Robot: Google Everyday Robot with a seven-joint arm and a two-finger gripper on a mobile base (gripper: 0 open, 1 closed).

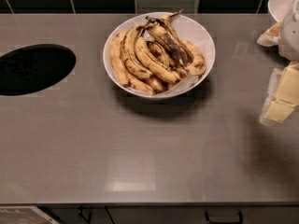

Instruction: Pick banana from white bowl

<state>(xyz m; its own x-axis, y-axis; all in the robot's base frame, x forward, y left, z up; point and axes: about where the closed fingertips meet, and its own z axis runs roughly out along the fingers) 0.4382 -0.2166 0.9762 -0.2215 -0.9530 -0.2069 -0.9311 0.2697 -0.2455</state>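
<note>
Several speckled bananas point(128, 55) are heaped in the white bowl point(204, 34) on the bench point(149, 148), the darkest banana point(172, 43) lying on top. It should be gripped across its middle from above and lifted straight. The tool point(281, 97) hangs at the right edge, well apart, nothing seen held; it is fully open.
</note>
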